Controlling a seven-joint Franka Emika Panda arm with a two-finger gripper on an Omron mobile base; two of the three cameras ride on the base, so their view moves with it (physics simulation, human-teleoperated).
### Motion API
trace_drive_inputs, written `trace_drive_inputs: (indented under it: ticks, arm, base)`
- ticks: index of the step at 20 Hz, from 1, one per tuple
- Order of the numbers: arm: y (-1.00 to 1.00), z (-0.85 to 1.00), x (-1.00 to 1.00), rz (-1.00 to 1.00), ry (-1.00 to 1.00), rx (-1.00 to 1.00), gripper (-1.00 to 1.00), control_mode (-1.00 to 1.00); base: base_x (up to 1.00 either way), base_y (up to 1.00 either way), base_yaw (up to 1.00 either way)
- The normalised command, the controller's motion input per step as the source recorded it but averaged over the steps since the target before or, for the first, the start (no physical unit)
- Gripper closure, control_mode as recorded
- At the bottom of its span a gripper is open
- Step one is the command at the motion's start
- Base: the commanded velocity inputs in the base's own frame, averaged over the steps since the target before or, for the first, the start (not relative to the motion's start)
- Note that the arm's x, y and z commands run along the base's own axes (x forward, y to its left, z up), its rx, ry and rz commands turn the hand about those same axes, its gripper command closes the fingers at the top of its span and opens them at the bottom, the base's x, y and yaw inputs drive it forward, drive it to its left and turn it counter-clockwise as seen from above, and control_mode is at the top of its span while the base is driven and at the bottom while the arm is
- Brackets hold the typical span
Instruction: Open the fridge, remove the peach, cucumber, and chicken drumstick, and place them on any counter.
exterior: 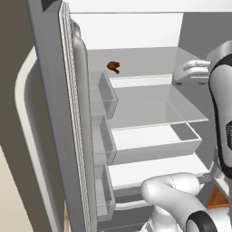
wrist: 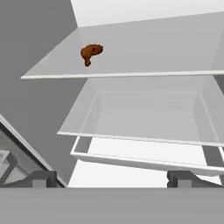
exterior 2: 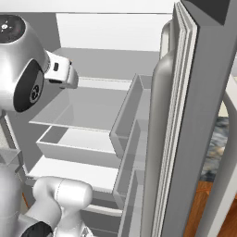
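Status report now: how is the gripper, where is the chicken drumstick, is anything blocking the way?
Gripper open, empty, facing the shelves. Fridge doors open. Chicken drumstick alone on upper shelf, far left. Nothing in the way.

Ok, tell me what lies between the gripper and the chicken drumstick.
Nothing: in the hand view, open air lies between the open gripper and the front edge of the chicken drumstick's shelf.

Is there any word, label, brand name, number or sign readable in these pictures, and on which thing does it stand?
None: no readable text in any view.
The fridge, its shelves and the chicken drumstick are unmarked.
Small dark marks on the robot's joint cap in the right base view are too small to read.
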Motion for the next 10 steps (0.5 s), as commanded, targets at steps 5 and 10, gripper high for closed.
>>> trace_drive_inputs:
  ticks: [5,10]
  arm:
    - [0.28,0.00,0.44,0.06,0.00,0.00,-1.00,-1.00]
    - [0.21,-0.01,0.53,0.01,-0.01,0.00,-1.00,-1.00]
  base:
    - [0.00,0.00,0.00]
    - [0.00,0.00,0.00]
